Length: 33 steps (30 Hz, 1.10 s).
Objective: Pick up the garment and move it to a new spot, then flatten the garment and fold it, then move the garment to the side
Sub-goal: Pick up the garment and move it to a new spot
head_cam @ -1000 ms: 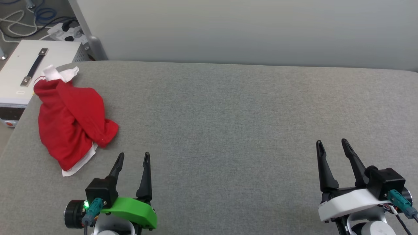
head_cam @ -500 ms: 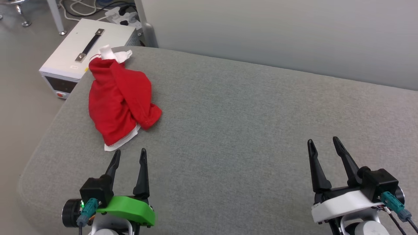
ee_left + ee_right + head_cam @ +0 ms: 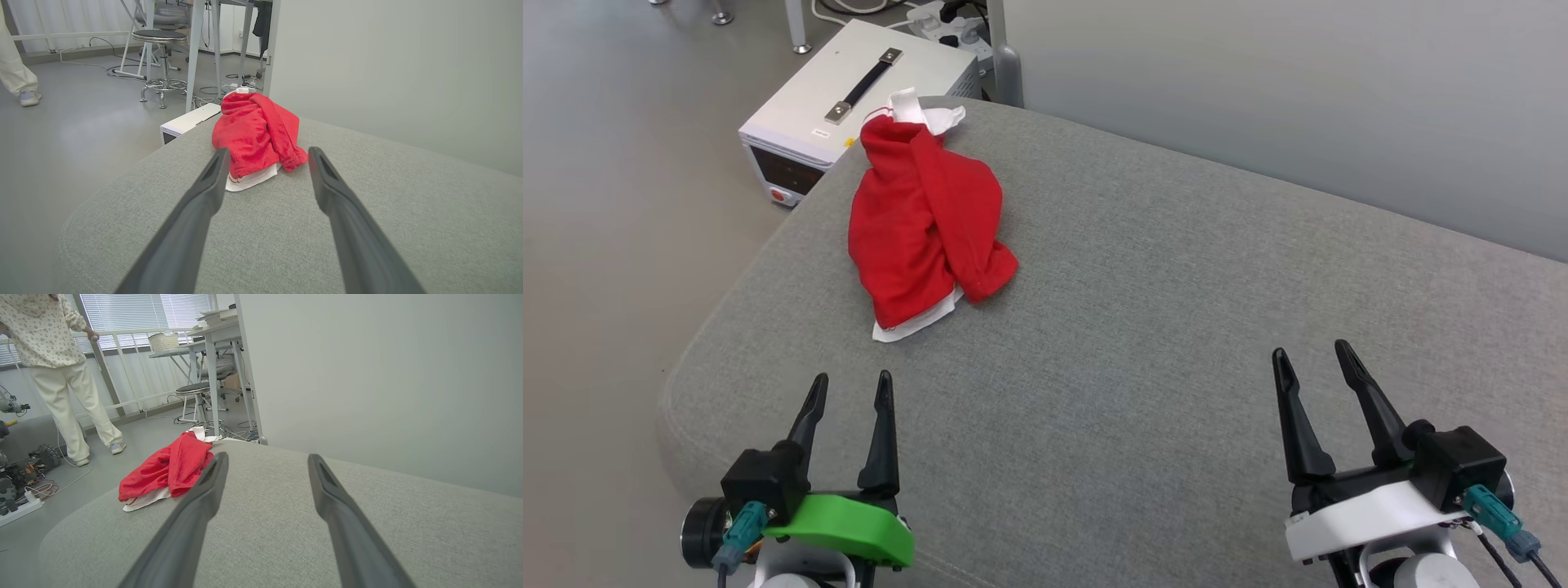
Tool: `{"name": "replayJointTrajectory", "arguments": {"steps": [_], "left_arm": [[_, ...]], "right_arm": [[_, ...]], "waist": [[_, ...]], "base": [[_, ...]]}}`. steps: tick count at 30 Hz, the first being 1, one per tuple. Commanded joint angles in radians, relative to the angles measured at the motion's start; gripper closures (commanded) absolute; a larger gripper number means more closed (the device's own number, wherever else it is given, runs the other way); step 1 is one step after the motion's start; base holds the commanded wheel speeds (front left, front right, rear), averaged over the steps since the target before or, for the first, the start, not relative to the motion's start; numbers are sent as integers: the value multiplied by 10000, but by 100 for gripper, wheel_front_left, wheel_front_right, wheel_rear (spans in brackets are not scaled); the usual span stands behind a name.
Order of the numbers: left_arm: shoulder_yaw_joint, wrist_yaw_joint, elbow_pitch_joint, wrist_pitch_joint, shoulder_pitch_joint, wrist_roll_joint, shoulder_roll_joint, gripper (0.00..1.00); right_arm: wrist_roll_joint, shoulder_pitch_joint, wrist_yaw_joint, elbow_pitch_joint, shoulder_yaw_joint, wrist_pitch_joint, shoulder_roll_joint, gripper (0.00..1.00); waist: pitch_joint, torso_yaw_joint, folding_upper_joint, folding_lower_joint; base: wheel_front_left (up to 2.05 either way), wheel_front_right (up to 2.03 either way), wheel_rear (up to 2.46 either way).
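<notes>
The head camera has swung toward the robot's left since a second ago, so the whole picture has shifted: the garment (image 3: 927,220) now sits nearer the middle of the head view and more floor shows. The garment itself has not changed place, and both grippers keep their spots low in the view.

The garment lies in a crumpled heap at the far left corner of the grey padded table (image 3: 1176,343), close to its rounded edge. It is mostly red soft cloth, bunched in long folds, with one rolled lobe sticking out to the right. White cloth peeks out at its far end and from under its near end. In the left wrist view the near white piece (image 3: 245,181) carries thin red stripes along its edge.

Just beyond the table corner a white box (image 3: 809,122) with a black strap handle (image 3: 866,82) stands on the floor. A small label (image 3: 819,131) on its top is too small to read, and a red button (image 3: 778,194) shows on its dark front.

The left gripper (image 3: 852,377) hovers over the table's near left part with its fingers spread and nothing between them, well short of the garment. The right gripper (image 3: 1310,349) hangs over the near right part, far from it, fingers likewise spread and empty.

A person (image 3: 53,355) in pale clothes stands on the floor in the background.
</notes>
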Motion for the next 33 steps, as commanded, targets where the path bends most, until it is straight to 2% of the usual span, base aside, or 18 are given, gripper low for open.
{"name": "replayJointTrajectory", "arguments": {"steps": [1,6,16,24,27,31,33], "left_arm": [[-15,-63,4,-142,-14,-122,-49,0],[28,-102,-37,-228,6,-179,-51,0],[112,-118,-263,-228,17,-204,-51,0],[524,-150,-193,-228,-284,-818,-51,0],[694,-300,336,-228,-784,-976,-40,0],[583,-470,1701,-35,-2022,-1233,502,0],[557,-511,2291,518,-2886,-1549,979,0]], "right_arm": [[145,-105,-11,-21,48,-107,-7,0],[201,-121,-11,70,143,-191,-6,0],[154,-129,-11,258,164,-191,-6,0],[-109,-346,-11,239,285,-191,-6,0],[-314,-547,-11,149,334,-191,-6,0],[-517,-804,-11,24,465,-191,-113,0],[-564,-952,-11,-95,545,-191,-176,0]], "waist": [[19,262,0,0],[6,410,0,0],[3,150,0,0],[474,-304,0,0],[960,-615,0,0],[1663,-1054,0,0],[2014,-1301,0,0]], "base": [[0,0,0],[0,0,0],[0,0,0],[0,0,0],[0,0,0],[0,0,0],[0,0,0]]}}
